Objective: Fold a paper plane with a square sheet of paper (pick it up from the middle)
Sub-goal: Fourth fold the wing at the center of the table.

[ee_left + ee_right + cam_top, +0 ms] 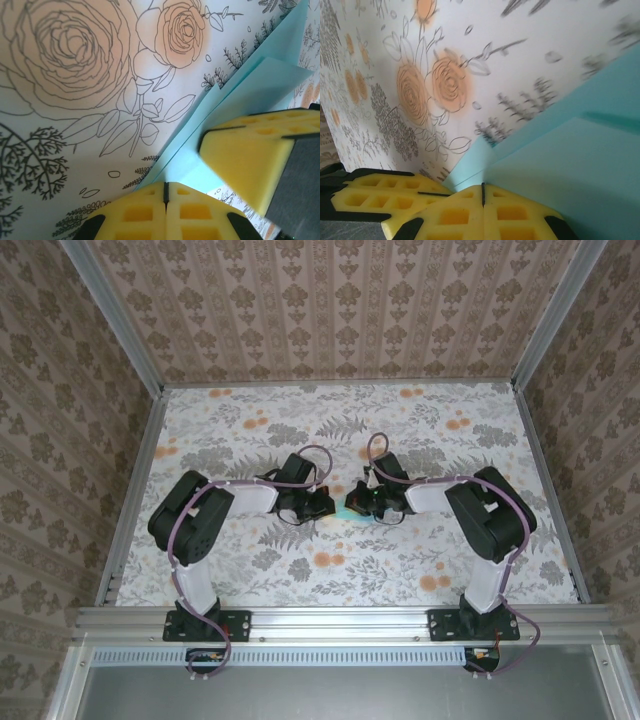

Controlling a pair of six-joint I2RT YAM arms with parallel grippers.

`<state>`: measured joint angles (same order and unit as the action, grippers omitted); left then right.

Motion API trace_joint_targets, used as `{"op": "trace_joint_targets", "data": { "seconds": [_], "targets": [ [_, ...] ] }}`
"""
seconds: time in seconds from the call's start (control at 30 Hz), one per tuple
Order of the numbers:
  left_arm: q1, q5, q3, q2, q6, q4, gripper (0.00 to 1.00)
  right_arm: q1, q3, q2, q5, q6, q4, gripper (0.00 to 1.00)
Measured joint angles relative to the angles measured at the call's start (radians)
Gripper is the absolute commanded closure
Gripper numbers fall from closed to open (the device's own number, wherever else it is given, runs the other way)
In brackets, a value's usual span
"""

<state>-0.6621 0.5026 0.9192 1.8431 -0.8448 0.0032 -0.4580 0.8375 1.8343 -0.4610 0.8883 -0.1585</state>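
Left tool (165, 195) and right tool (482, 192) are both clenched, close together on the partly folded sheet of paper (240, 95) at the tabletop (300, 440) centre. Judged thin, limp and easily creased, it is best pinched along its middle fold. Its creases run diagonally away from the left tool; its pointing direction cannot be told.
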Motion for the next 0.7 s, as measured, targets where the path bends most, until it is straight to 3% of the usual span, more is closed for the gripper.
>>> {"op": "trace_joint_targets", "data": {
  "seconds": [0.37, 0.7],
  "targets": [
    [0.01, 0.011, 0.0, 0.0, 0.0, -0.008, 1.0, 0.2, -0.153, -0.111, 0.008, -0.049, -0.059, 0.95],
    [0.023, 0.02, 0.006, 0.0, 0.007, -0.023, 1.0, 0.324, -0.178, -0.198, 0.121, -0.078, 0.038, 0.93]
  ]
}}
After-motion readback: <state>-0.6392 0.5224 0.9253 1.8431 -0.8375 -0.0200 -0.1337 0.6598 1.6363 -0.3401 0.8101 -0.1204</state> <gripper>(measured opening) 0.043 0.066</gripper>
